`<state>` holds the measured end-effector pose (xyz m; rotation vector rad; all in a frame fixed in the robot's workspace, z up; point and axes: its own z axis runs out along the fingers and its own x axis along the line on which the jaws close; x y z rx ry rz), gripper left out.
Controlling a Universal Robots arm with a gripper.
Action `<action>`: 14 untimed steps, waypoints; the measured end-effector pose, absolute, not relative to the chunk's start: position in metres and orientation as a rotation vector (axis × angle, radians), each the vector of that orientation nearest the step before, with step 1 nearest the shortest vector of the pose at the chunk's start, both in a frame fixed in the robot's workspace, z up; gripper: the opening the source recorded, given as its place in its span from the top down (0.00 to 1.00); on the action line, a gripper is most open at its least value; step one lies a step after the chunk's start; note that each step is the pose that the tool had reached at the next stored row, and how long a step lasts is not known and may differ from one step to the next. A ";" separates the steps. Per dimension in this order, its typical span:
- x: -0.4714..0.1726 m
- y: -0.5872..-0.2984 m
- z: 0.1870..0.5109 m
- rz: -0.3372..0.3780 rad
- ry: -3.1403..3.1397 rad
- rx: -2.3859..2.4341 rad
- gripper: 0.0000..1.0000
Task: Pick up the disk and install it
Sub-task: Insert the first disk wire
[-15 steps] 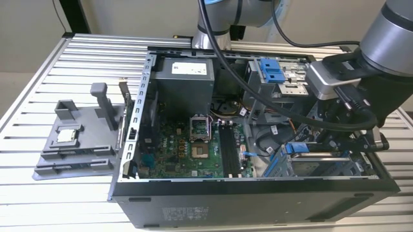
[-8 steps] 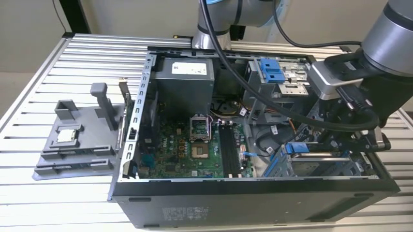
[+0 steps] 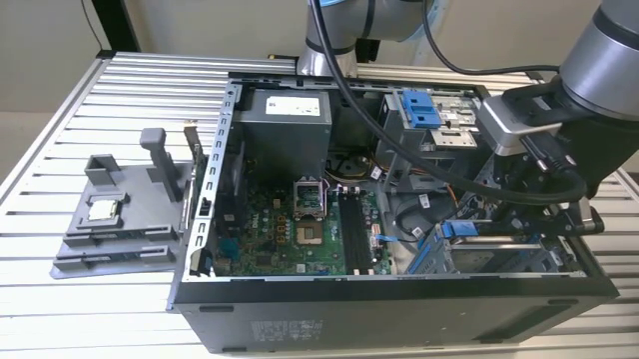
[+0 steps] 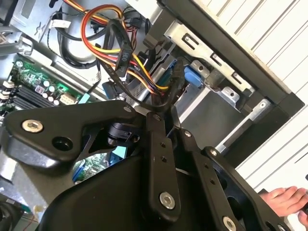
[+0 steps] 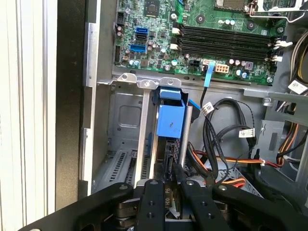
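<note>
The disk stands on edge in a slot of the metal drive cage, in the case's corner at the exterior view's lower right. Its blue bracket faces up; the grey body is mostly hidden in the slot. My gripper reaches down over it, its black fingers closed together at the end of the disk. In the exterior view the gripper sits just right of the blue bracket. In the second wrist view the fingertips meet beside bundled cables.
The open computer case lies on a slatted metal table. Inside are the motherboard, the power supply, a second blue caddy and loose cables beside the cage. A grey fixture sits at the exterior view's left. A person's hand rests near the case.
</note>
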<state>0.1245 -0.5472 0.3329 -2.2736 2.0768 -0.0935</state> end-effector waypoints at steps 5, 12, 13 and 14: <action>0.125 -0.547 0.330 -0.090 2.082 -2.280 1.00; 0.126 -0.547 0.328 -0.087 2.096 -2.296 1.00; 0.126 -0.546 0.327 -0.088 2.097 -2.297 1.00; 0.127 -0.546 0.327 -0.089 2.098 -2.298 1.00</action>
